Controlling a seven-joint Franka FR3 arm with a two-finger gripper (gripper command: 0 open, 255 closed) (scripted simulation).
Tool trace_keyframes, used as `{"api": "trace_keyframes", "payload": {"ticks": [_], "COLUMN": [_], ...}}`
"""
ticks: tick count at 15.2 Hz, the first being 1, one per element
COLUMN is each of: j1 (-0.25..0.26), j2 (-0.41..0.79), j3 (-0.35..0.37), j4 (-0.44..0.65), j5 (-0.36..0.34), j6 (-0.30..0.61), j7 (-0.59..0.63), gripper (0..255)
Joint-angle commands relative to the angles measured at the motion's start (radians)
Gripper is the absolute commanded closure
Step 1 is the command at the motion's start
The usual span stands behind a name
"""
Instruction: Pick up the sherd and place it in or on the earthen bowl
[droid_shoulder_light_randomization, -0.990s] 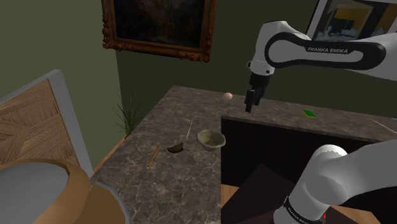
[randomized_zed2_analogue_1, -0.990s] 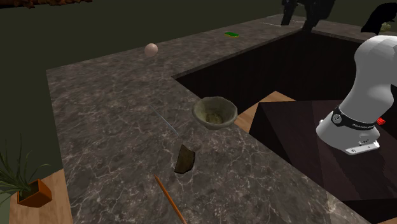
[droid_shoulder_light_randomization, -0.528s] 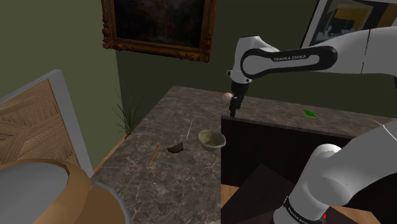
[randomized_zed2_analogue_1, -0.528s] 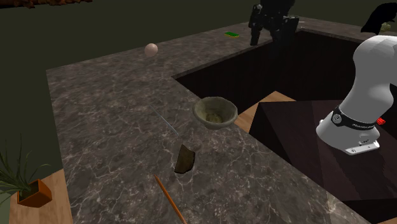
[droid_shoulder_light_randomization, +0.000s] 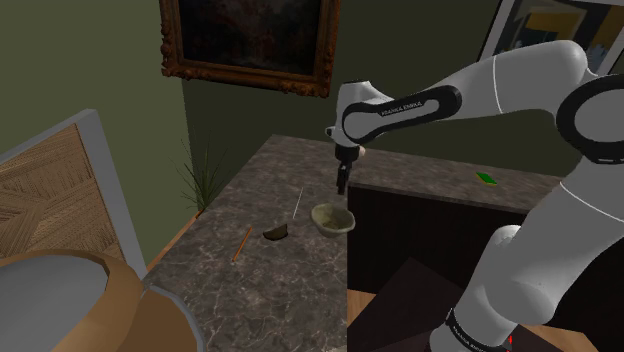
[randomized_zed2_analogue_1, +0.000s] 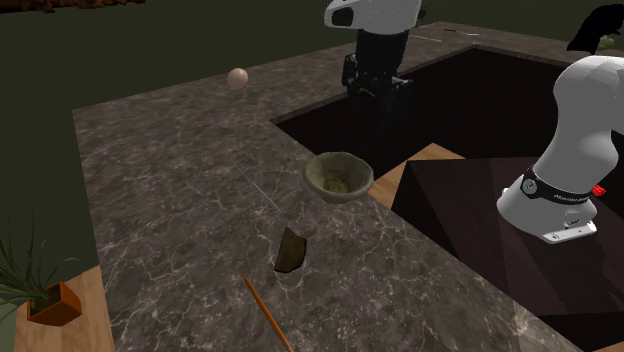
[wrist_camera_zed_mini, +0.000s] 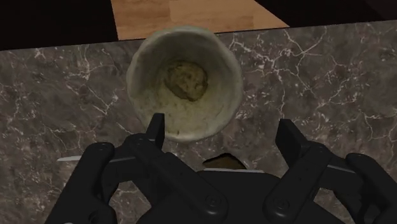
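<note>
Nearest in the second exterior view: thin orange stick (randomized_zed2_analogue_1: 265, 312) lying on the dark marbled counter (randomized_zed2_analogue_1: 160, 180). Just beyond, dark sherd (randomized_zed2_analogue_1: 291, 250), flat on the stone, touching neither stick nor bowl. Further on, pale earthen bowl (randomized_zed2_analogue_1: 340, 157), upright near the counter's inner edge beside the dark recess. Hanging above that bowl, black gripper (wrist_camera_zed_mini: 224, 137), fingers spread apart and clasping nothing. Farther back on the counter than the bowl, small pinkish ball (randomized_zed2_analogue_1: 237, 78).

the words "franka emika" stand in pale capital letters on the dark band of the white arm (droid_shoulder_light_randomization: 400, 107), running along its forearm link in the shoulder view.
</note>
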Motion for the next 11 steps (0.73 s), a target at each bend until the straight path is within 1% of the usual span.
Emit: {"api": "trace_keyframes", "payload": {"ticks": [1, 6, 11], "j1": [0.014, 0.038, 0.056], "j2": [0.074, 0.25, 0.42], "j3": [0.004, 0.022, 0.052], "j4": [0.03, 0.123, 0.231], "j5": [0.006, 0.018, 0.02], "j6": [0.04, 0.116, 0.171], "j7": [-0.042, -0.144, -0.235], "gripper": [0, 0, 0]}}
